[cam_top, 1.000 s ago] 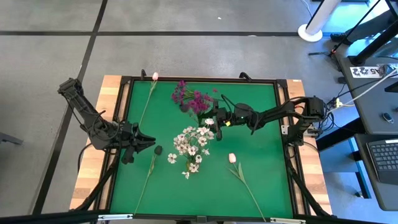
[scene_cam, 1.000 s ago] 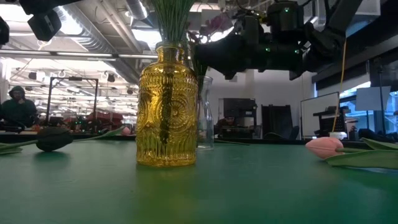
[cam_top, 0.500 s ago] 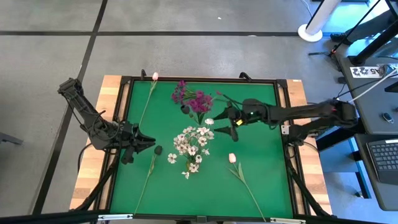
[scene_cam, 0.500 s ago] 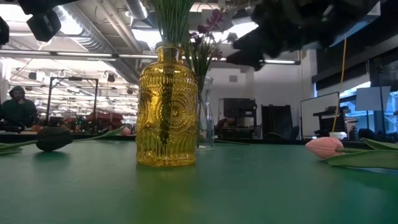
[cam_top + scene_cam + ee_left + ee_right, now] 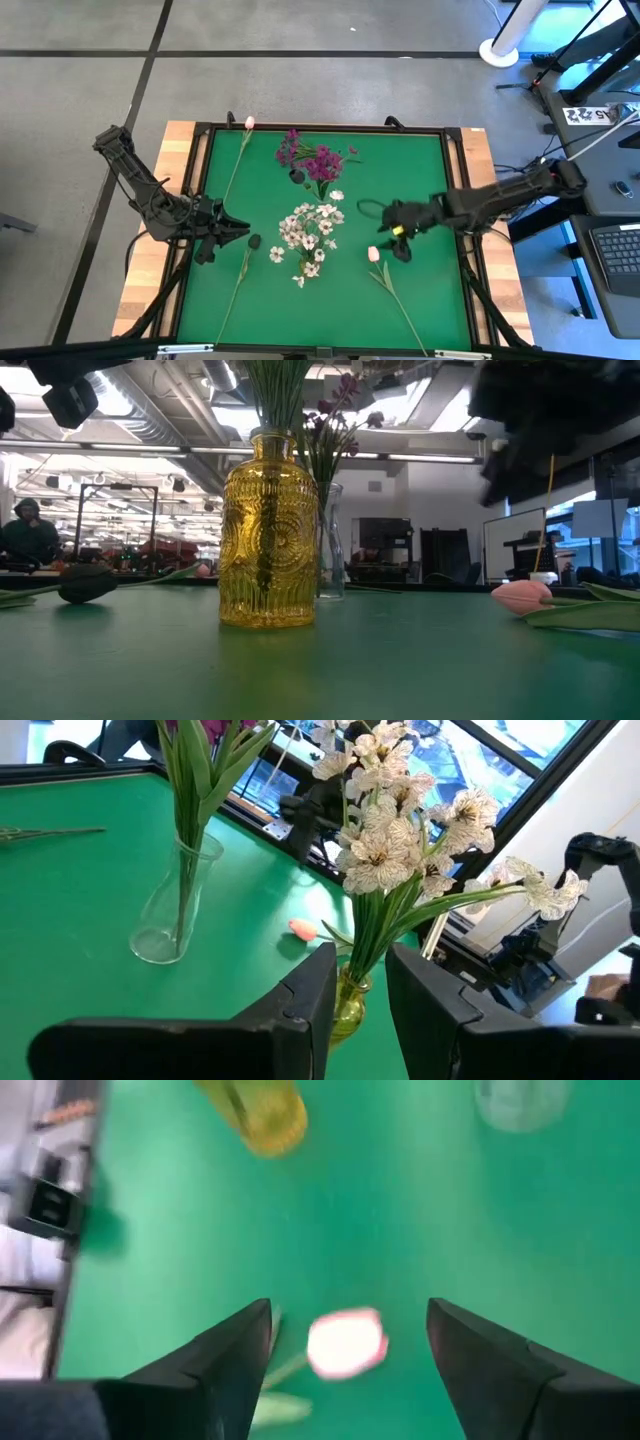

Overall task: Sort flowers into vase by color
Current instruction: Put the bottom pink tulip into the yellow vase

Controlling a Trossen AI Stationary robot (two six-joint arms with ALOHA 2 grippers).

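Note:
A spray of white blossoms stands in a yellow glass vase. Magenta-purple flowers stand in a clear vase behind it. Three single flowers lie flat on the green mat. One pink bud is near the right, another pink bud lies at the far edge, and a dark bud lies left of the yellow vase. My right gripper hovers open above the right pink bud, touching nothing. My left gripper waits open at the mat's left side, pointing at the vases.
A raised dark frame borders the green mat. The yellow vase and the clear vase stand close together mid-table. Long green stems trail from the lying buds toward the near edge. A person sits far off in the room.
My right gripper has pulled away from the clear vase with the purple flowers. It swung toward the table's right and near edge, ending over the pink bud. The flowers and vases have stayed put.

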